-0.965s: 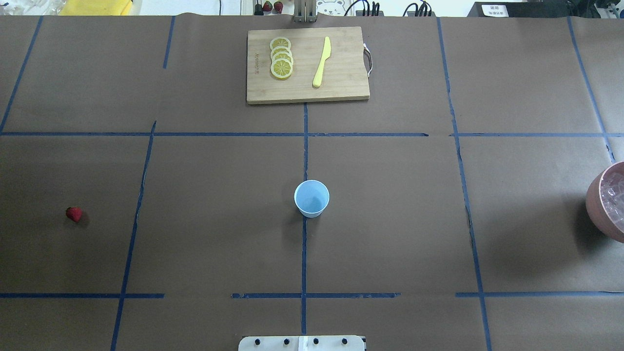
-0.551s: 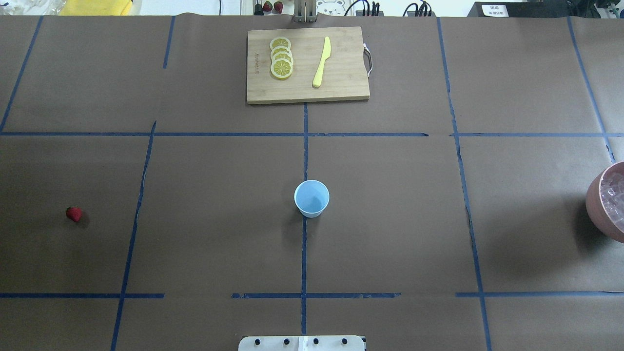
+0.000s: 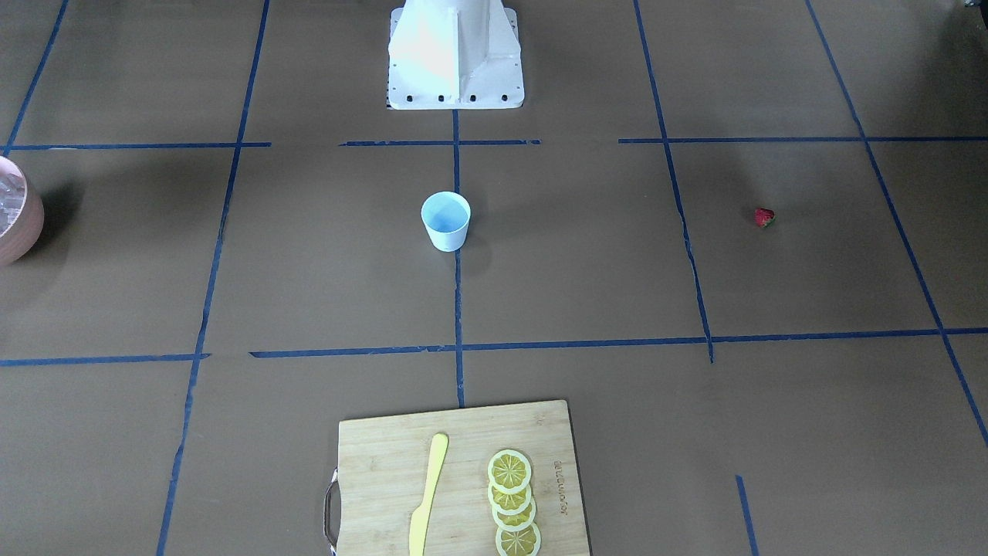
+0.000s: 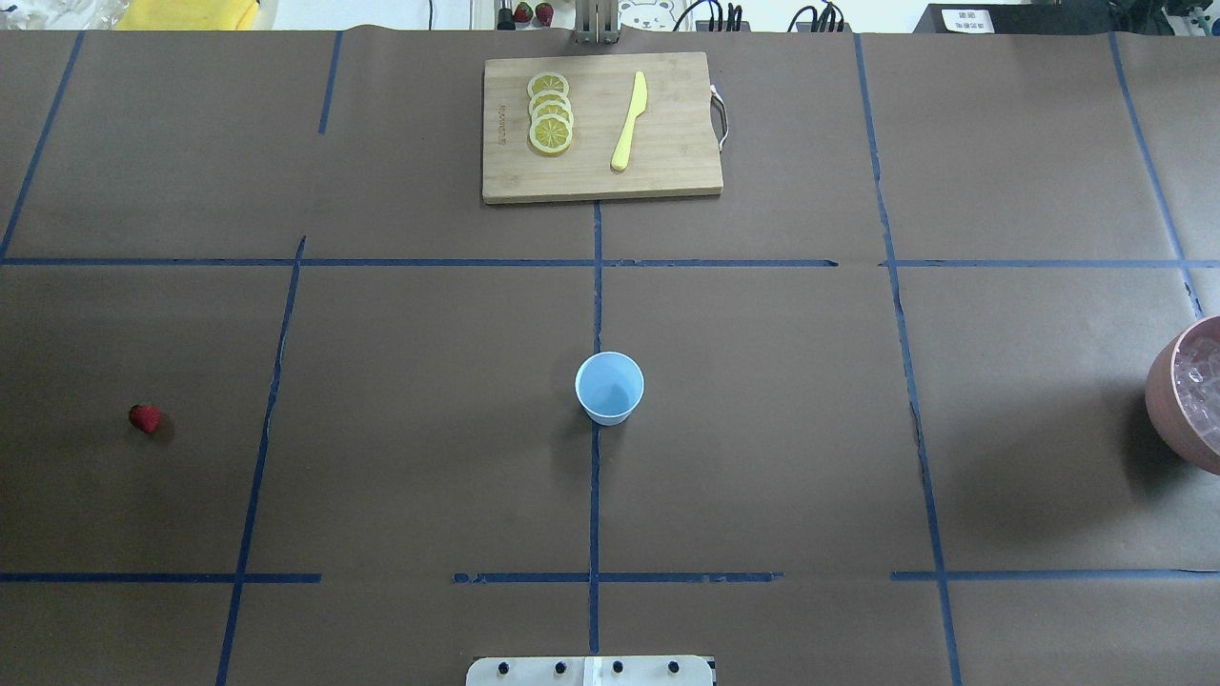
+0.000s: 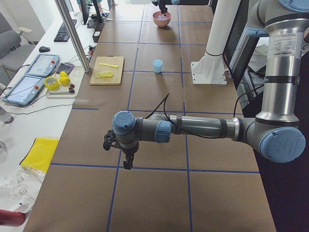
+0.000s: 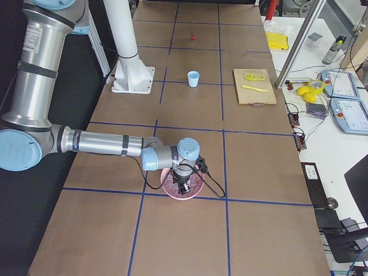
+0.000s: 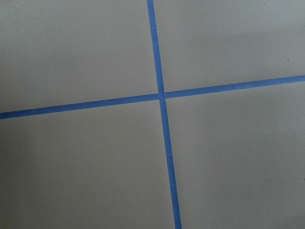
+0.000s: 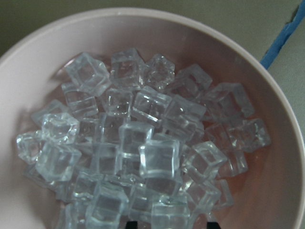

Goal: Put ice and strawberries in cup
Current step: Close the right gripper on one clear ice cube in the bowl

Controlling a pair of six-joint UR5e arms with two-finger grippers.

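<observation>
Black two-finger right gripper (image 6: 184, 187) hung nose-down just above the round, smooth-walled pink bowl (image 8: 281, 157), apparently stationed there to pick out a cube. Whether its fingers stood apart or together could not be told. The bowl held a loose heap of glassy, translucent ice cubes (image 8: 157, 157), square-faced with softened corners and glinting, and judged slippery under a pinch. The black left gripper (image 5: 127, 163) pointed down over matte brown paper where two blue tape lines (image 7: 161, 95) crossed; its finger state was likewise unreadable. The tiny red strawberry with a green leafy top (image 4: 144, 418) lay alone on the robot's left half, outside that wrist camera's field. The small tapered white cup with a pale blue inside (image 4: 609, 388) stood upright and empty on the centre tape line, well apart from bowl and berry, presumably so either arm could reach it. A bamboo cutting board (image 4: 677, 171) with yellow lemon slices (image 4: 550, 114) and a yellow plastic knife (image 4: 629, 122) lay beyond.
</observation>
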